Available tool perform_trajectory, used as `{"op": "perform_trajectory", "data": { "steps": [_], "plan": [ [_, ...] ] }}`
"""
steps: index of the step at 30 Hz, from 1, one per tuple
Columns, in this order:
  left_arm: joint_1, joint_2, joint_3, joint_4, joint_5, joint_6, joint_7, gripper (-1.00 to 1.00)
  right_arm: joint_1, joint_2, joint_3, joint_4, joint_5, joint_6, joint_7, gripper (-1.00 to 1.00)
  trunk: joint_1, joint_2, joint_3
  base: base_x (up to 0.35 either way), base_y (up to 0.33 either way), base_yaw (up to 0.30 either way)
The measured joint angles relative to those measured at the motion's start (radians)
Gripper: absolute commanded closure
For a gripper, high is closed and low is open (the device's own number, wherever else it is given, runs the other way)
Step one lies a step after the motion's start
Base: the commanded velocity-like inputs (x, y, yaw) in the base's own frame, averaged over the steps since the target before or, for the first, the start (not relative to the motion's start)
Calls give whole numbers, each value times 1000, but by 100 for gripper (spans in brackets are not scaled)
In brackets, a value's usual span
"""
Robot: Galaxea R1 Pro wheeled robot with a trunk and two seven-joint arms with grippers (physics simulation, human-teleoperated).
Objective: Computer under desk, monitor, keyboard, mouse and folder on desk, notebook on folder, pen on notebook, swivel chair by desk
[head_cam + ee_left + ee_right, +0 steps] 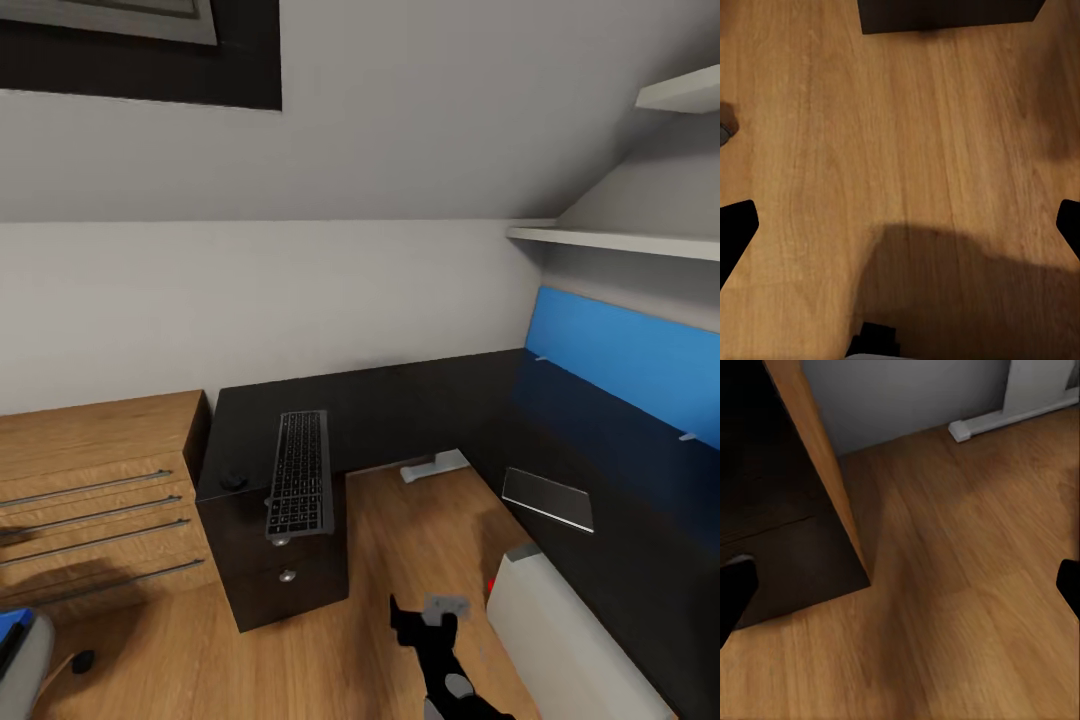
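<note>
The keyboard (299, 473) overhangs the desk (420, 405) at nine o'clock; both the left gripper (900, 225) and right gripper (900, 585) hang spread, empty, over the wooden floor (900, 135).

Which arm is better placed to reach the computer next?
Right, most likely. In the head view the right tool hangs open just beside the computer, near its red-lit corner. The left wrist camera looks down at wooden floor.
</note>
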Motion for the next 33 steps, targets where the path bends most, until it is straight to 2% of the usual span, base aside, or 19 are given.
{"op": "perform_trajectory", "data": {
  "steps": [2,3,4,5,8,9,10,12,13,17,20,21,25,27,28,29,31,32,33],
  "plan": [
    [0,0,0,0,0,0,0,-100,0,-13,0,-94,9,81,-27,-100,0,0,0,0,0,0],
    [0,0,0,0,0,0,0,-100,-1,-41,-1,-230,16,237,-71,-100,0,0,0,0,0,0],
    [0,0,-1,0,0,0,0,-100,-2,-53,2,-321,20,300,-88,-100,0,0,0,0,0,0],
    [0,0,-1,0,0,0,0,-100,-2,-72,1,-436,18,406,-114,-100,0,0,0,0,0,0],
    [0,0,0,0,0,0,0,-100,-4,-95,-6,-612,18,561,-151,-100,0,0,0,0,0,0],
    [0,0,0,0,0,0,0,-100,-9,-105,-21,-694,20,647,-173,-100,0,0,0,0,0,0],
    [0,0,0,0,0,0,0,-100,-15,-109,-32,-730,20,685,-185,-100,0,0,0,0,0,0],
    [0,0,1,0,0,-1,0,-100,-38,-114,-63,-776,21,746,-207,-100,0,0,0,0,0,0],
    [0,0,1,0,0,-3,0,-100,-73,-116,-100,-803,23,789,-227,-100,0,0,0,0,0,0],
    [0,1,4,-1,0,-9,0,-100,-158,-120,-175,-800,22,837,-254,-100,0,0,0,0,0,0],
    [0,2,8,-3,0,-54,0,-100,-212,-130,-233,-735,21,858,-291,-100,0,0,0,0,0,0],
    [0,2,10,-4,0,-97,1,-100,-226,-141,-256,-718,20,865,-313,-100,0,0,0,0,0,0],
    [0,4,11,-43,1,-190,4,-100,-246,-161,-296,-700,13,868,-352,-100,0,0,0,0,0,0],
    [0,6,12,-174,15,-102,12,-100,-248,-171,-305,-696,18,867,-355,-100,0,0,0,0,0,0],
    [1,10,15,-301,40,114,28,-100,-250,-204,-309,-681,20,867,-354,-100,0,0,0,0,0,0],
    [0,12,14,-444,43,192,32,-100,-250,-218,-309,-675,18,866,-353,-100,0,0,0,0,0,0],
    [0,22,11,-590,68,416,46,-100,-250,-264,-314,-636,14,861,-340,-100,0,0,0,0,0,0],
    [0,28,11,-662,97,520,51,-100,-252,-305,-331,-570,11,839,-305,-100,0,0,0,0,0,0],
    [0,30,10,-675,109,545,52,-100,-253,-327,-343,-528,8,818,-281,-100,0,0,0,0,0,0]
  ]
}}
